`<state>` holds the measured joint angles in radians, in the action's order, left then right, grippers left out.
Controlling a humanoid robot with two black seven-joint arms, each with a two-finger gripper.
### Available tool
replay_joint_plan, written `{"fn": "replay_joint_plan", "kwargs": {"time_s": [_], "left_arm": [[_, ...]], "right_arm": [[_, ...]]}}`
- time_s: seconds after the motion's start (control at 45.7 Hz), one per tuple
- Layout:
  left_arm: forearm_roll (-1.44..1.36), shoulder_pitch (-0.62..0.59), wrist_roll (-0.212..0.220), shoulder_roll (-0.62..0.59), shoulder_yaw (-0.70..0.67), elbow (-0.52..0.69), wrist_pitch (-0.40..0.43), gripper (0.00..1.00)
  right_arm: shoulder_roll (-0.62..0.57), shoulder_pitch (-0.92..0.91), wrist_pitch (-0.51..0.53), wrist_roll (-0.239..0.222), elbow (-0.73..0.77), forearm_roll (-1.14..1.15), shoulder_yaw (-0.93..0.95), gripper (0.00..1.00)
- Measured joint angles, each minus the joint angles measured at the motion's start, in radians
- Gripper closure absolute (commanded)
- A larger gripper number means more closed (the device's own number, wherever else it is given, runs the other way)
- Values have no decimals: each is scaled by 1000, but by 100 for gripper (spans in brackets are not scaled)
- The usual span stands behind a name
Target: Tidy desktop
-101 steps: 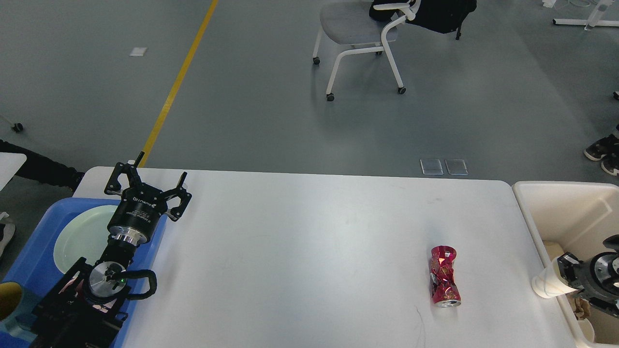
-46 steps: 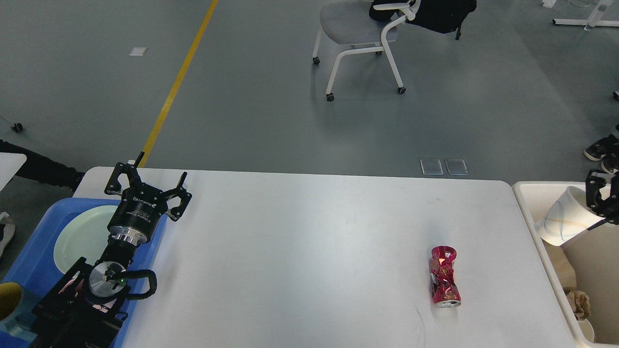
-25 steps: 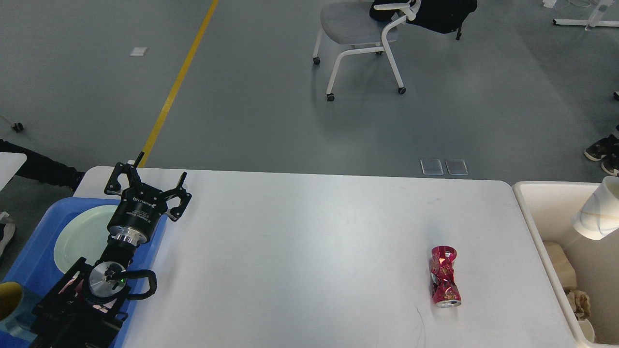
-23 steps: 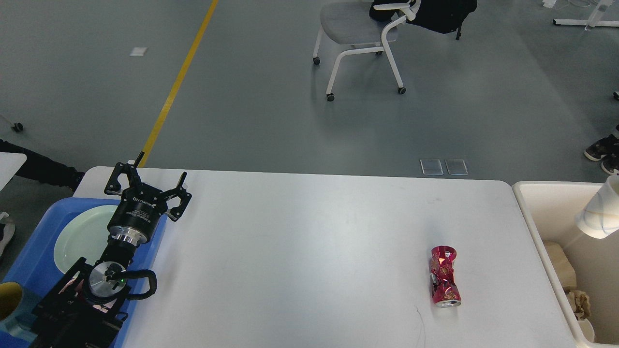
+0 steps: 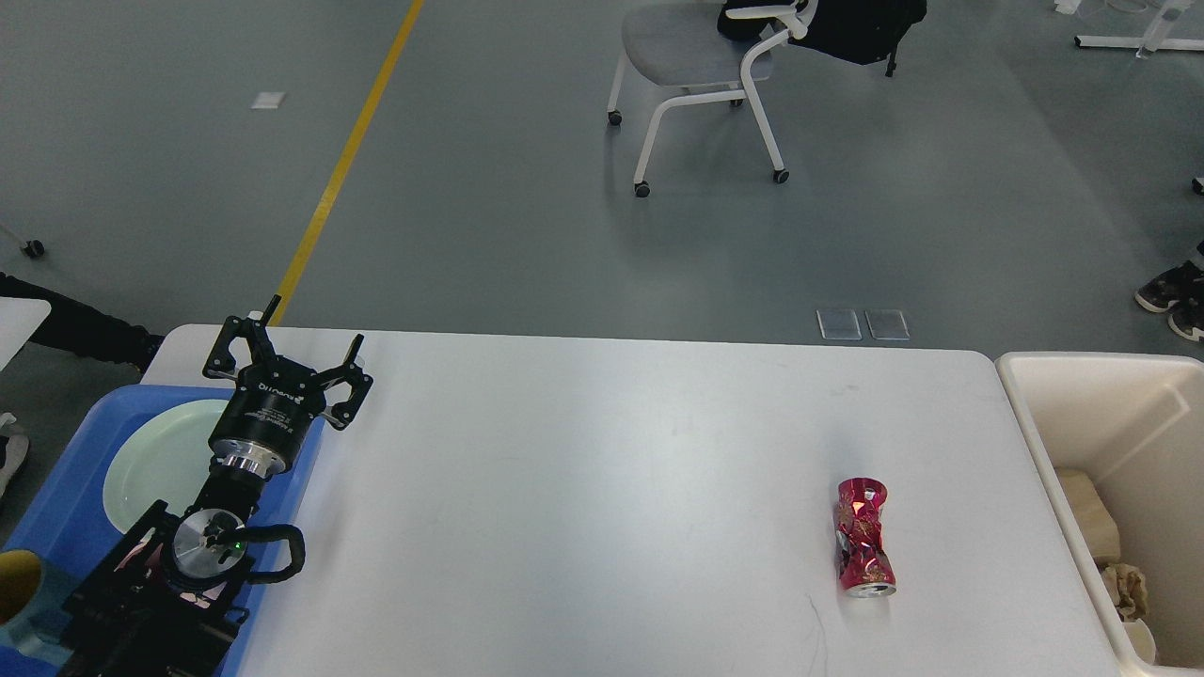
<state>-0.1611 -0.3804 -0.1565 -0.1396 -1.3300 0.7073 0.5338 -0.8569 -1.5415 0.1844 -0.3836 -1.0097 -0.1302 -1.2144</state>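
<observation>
One can (image 5: 865, 551) is all that lies loose on the table (image 5: 602, 489), a crushed red one on its side, open end toward me, near the table's right edge and just short of the bin (image 5: 1021, 395) that stands against that edge. That bin already holds some crumpled scraps low in its near corner. My left pincer (image 5: 287, 362) hangs released, fingers spread, over the table's far left corner, above the edge of the blue tray (image 5: 66, 489) with its pale plate (image 5: 155, 451); it is well apart from the can. My right pincer is out of sight.

Judging from this, the white cup in my right pincer is the step in hand; the can is still to come, and the right arm is the one to take it. Best to come down across the can's pinched waist, where the dents give the fingers a seat, and clench gently, since thin crushed metal may slip or buckle. Lift clear of the bin's rim before letting go.
</observation>
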Motion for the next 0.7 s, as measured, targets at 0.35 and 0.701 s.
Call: {"fn": "replay_joint_plan", "kwargs": {"time_s": [0.35,0.701], "left_arm": [[0,0,0,0,0,-1,0,4],[0,0,0,0,0,-1,0,4]], "right_arm": [[223,606,-55,2,540,1,354,100],[485,945,-80,3,957,-2,460,100]]}}
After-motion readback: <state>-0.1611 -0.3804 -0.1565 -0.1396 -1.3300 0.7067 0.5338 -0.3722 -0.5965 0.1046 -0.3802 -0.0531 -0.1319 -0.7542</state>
